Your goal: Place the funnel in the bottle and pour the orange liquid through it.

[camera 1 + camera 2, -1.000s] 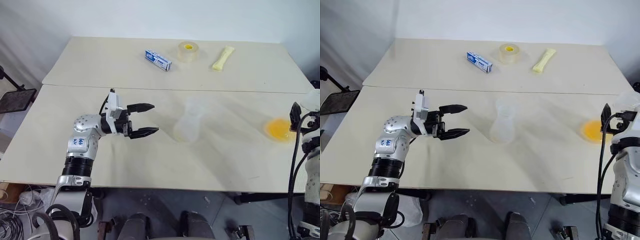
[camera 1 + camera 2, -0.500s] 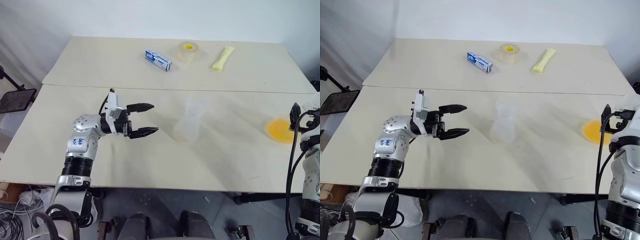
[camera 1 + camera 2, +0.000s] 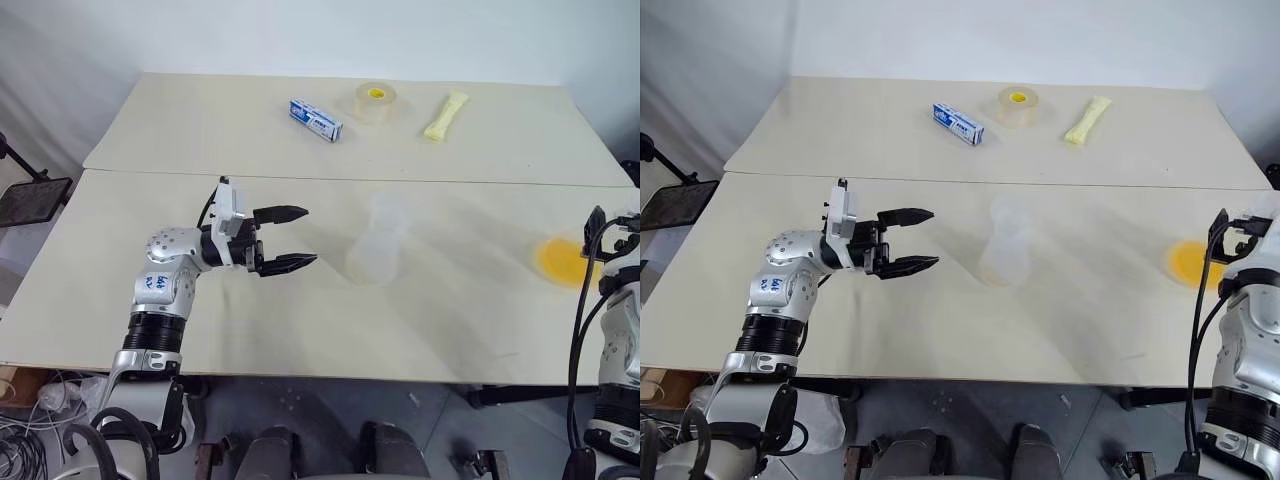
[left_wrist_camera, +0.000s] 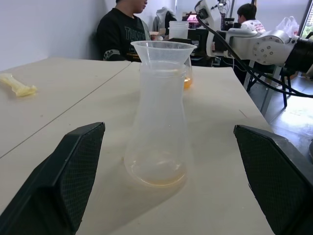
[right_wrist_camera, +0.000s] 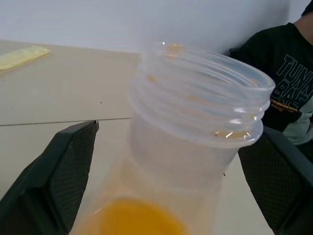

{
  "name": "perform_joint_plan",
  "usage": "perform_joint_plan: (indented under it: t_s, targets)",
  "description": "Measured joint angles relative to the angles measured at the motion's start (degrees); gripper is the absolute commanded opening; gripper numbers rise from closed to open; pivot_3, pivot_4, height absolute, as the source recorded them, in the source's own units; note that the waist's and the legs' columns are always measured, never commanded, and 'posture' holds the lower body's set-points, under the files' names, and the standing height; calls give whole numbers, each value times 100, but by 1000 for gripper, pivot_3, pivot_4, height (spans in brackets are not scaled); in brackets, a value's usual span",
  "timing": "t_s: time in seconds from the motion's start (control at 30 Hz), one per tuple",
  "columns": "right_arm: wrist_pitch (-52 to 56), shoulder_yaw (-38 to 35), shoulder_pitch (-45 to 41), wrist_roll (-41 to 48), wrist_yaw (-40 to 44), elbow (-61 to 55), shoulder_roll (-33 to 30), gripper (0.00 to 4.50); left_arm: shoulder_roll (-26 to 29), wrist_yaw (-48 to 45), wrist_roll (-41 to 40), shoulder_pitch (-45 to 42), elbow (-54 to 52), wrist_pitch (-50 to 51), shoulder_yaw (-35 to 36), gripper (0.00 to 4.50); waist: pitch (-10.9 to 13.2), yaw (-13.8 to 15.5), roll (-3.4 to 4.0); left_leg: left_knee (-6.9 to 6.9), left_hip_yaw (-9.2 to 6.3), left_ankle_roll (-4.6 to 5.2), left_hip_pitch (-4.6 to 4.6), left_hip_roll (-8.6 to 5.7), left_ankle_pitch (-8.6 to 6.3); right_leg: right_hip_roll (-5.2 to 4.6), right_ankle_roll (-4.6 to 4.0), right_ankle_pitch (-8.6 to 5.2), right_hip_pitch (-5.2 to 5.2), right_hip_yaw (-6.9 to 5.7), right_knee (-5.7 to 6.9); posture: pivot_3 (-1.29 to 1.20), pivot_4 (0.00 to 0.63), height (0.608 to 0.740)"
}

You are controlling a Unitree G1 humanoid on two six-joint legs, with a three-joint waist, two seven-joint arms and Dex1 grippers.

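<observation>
The bottle (image 3: 376,250) stands mid-table with the funnel (image 4: 163,50) in its mouth. The left gripper (image 3: 289,238) waits beside it, wide open, holding nothing. The right gripper (image 5: 161,196) has slid a bit further right; its fingers stand wide around the jar (image 5: 195,142) of orange liquid (image 3: 560,262).

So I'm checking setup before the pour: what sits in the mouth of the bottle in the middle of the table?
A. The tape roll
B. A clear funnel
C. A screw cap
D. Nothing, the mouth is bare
B: the left wrist view shows a clear funnel flaring out of the mouth of the bottle, which stands upright on the table.
</observation>
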Motion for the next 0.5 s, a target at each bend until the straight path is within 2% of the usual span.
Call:
perform_joint_plan:
  t_s: [0.07,0.13,0.23,0.27,0.33,0.5]
  targets:
    - [-43,0,-20,-4,-1,55,0,4500,0,0,0,0,0,0,0,4490,0,0,0,0,0,0,0,0,0,0,0,0,0,0,0,0,150,740]
    - [-107,0,-49,-1,-17,120,0,4117,0,1,0,0,0,-1,0,4500,0,0,0,0,0,0,-1,0,0,0,0,0,0,0,-1,0,150,740]
    - [-113,0,-101,42,-27,133,2,3286,0,2,0,0,0,-1,0,4500,0,-6,0,-1,-1,0,0,1,0,0,0,0,0,0,-1,0,150,740]
    - [-121,0,-102,105,-19,117,7,2878,0,1,0,0,0,-1,0,4500,0,-6,0,-1,-2,0,0,1,0,0,0,0,0,0,0,0,150,740]
    - [-131,8,-146,134,2,48,26,2460,0,0,0,-5,1,-1,-7,4500,0,2,0,1,-2,0,-1,1,0,0,0,0,2,-2,0,0,150,740]
    - [85,15,-36,239,10,-245,59,2455,11,-34,-1,-5,15,-1,-7,4500,0,8,0,-1,-2,0,-3,1,0,-1,0,0,-2,0,-1,0,150,740]
